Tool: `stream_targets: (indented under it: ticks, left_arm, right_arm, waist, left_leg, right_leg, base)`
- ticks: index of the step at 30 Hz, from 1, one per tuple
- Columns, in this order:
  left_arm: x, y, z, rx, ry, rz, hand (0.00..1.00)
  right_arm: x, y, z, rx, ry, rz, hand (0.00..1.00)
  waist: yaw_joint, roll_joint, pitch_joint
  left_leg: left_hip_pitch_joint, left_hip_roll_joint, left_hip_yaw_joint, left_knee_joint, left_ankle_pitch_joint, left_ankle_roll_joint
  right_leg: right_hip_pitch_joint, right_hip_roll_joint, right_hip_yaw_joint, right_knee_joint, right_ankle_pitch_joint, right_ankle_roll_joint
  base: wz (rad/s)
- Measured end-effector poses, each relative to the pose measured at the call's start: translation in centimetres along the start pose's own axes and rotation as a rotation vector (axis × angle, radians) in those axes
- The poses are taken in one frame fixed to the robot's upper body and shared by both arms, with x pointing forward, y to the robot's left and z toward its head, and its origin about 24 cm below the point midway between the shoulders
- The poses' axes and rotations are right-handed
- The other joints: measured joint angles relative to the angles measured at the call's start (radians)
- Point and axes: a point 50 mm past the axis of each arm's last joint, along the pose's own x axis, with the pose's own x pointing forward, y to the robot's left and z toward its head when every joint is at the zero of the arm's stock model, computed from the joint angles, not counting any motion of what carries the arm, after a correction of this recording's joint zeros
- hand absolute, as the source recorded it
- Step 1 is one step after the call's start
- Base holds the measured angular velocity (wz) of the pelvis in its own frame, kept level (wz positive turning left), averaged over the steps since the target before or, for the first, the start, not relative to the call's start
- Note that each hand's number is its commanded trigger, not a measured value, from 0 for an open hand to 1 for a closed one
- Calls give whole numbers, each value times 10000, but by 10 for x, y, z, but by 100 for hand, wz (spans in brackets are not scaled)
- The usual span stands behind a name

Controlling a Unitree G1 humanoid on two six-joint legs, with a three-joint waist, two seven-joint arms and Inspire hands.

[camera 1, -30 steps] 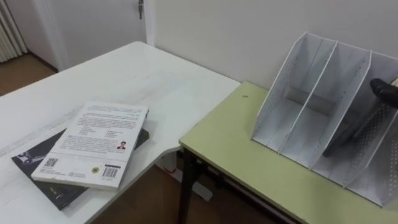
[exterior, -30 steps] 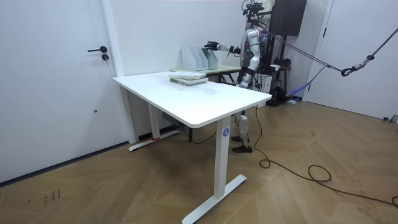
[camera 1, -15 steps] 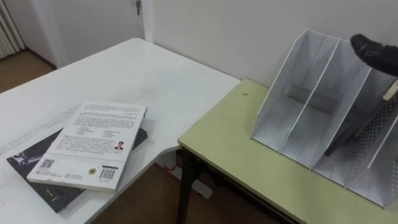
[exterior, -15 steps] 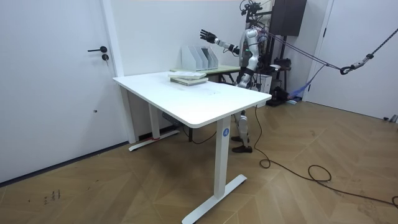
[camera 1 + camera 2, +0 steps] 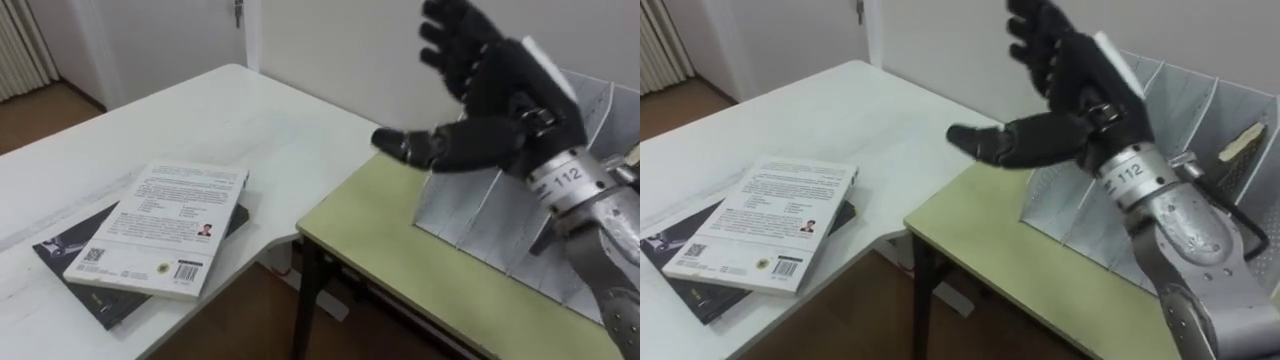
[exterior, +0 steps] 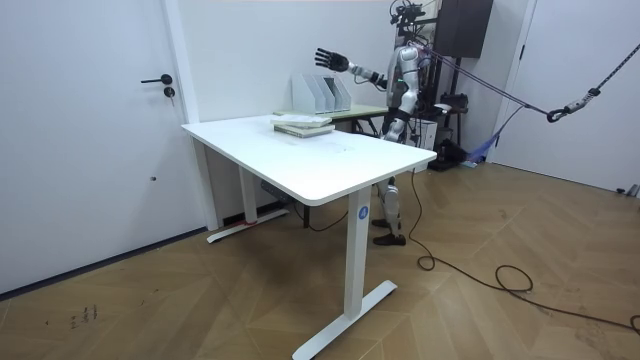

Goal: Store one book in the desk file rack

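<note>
My right hand is raised in front of the white perforated file rack, open, with fingers spread and the thumb pointing left; it holds nothing. The rack stands on the green desk, and my hand and forearm cover much of it. On the white table at the left a white-covered book lies on a dark book. In the room view the hand is stretched out above the rack.
The green desk butts against the white table's corner, with a gap and a dark desk leg below. A wall runs close behind the rack. A door is at the room view's left.
My right hand has lifted away from the rack slot that held a dark book and swung up and to the left, fingers spread. The view has shifted slightly.
</note>
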Motion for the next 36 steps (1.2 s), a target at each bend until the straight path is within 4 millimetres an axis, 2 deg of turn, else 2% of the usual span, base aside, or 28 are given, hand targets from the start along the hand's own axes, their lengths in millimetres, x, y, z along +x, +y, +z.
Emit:
stream_targets:
  ticks: [3, 8, 12, 16, 18, 22, 24, 26, 27, 28, 30, 33, 35, 36]
  left_arm:
    - [1, 1, 7, 271, -66, -169, 0]
    - [6, -3, 16, 584, -118, -353, 0]
    - [7, -4, 19, 604, -112, -517, 0]
    - [8, -7, 22, 583, -164, -659, 0]
    - [8, -8, 22, 568, -170, -669, 0]
    - [8, -7, 19, 383, -137, -659, 0]
    - [8, -7, 19, 395, -141, -653, 0]
    - [7, -6, 16, 367, -113, -586, 0]
    - [7, -6, 15, 366, -118, -574, 0]
    - [6, -6, 15, 341, -115, -561, 0]
    - [7, -8, 14, 341, -110, -614, 0]
    - [7, -10, 8, 154, 48, -594, 0]
    - [6, -11, 4, -54, -13, -491, 0]
    - [5, -10, 0, -151, 18, -425, 0]
  right_arm:
    - [-16, 26, -30, 653, 1356, 1679, 0]
    - [-35, 61, -62, 1119, 2832, 3943, 0]
    - [-52, 76, -89, 839, 4139, 4433, 0]
    - [-79, 89, -113, 968, 5551, 4753, 0]
    - [-98, 92, -128, 1204, 6461, 4661, 0]
    - [-123, 95, -146, 1555, 7607, 4308, 0]
    - [-141, 96, -159, 1694, 8470, 3936, 0]
    - [-168, 97, -175, 1710, 9723, 3429, 0]
    - [-174, 96, -178, 1721, 10012, 3221, 0]
    - [-186, 96, -187, 1713, 10577, 2752, 0]
    - [-214, 98, -201, 1744, 11862, 1855, 0]
    - [-239, 103, -211, 1803, 12824, 1168, 0]
    - [-260, 107, -217, 2090, 13697, 167, 0]
    - [-266, 109, -219, 2314, 13870, -446, 0]
  waist:
    - [330, -42, -4]
    - [665, -37, 24]
    - [810, -26, 28]
    - [863, 53, 48]
    - [855, 82, 53]
    - [799, 114, 51]
    - [776, 126, 45]
    - [675, 175, 51]
    - [611, 180, 49]
    - [530, 203, 48]
    - [536, 297, -13]
    - [507, 345, -8]
    - [322, 327, -42]
    - [256, 338, -35]
  left_leg:
    - [-17, 7, -38, 28, 2, -2]
    - [-88, -12, -102, -11, 1, 1]
    - [-185, -23, -209, 68, 1, 1]
    - [-439, -66, -321, 147, 7, 12]
    - [-453, -76, -336, 156, 7, 13]
    - [-452, -86, -363, 143, 7, 13]
    - [-452, -94, -411, 156, 6, 14]
    - [-483, -117, -517, 198, 6, 17]
    - [-510, -125, -560, 212, 6, 18]
    - [-532, -127, -576, 217, 11, 26]
    - [-526, -124, -573, 220, 15, 28]
    - [-494, -133, -571, 200, 33, 26]
    - [-559, -139, -595, 199, 53, 23]
    - [-531, -140, -612, 190, 55, 22]
  right_leg:
    - [12, -42, -94, 1, 2, -1]
    - [-12, -53, -222, 3, 3, 0]
    - [-30, -61, -258, -8, 5, -1]
    - [-221, -150, -379, 15, 5, -1]
    - [-219, -155, -389, 13, 4, 0]
    - [-201, -147, -414, -14, 4, 1]
    - [-181, -152, -463, -8, 4, 2]
    - [-156, -184, -474, -4, 5, 4]
    - [-158, -185, -518, -3, 3, 6]
    - [-167, -187, -559, -6, 2, 8]
    - [-158, -206, -672, -9, 2, 8]
    - [-134, -215, -664, -30, -4, 12]
    - [-121, -219, -665, -169, -14, 11]
    - [-76, -212, -666, -193, -18, 16]
  base:
    - [4]
    - [4]
    - [8]
    - [5]
    - [2]
    - [1]
    - [8]
    - [11]
    - [13]
    - [6]
    - [2]
    - [0]
    - [8]
    - [8]
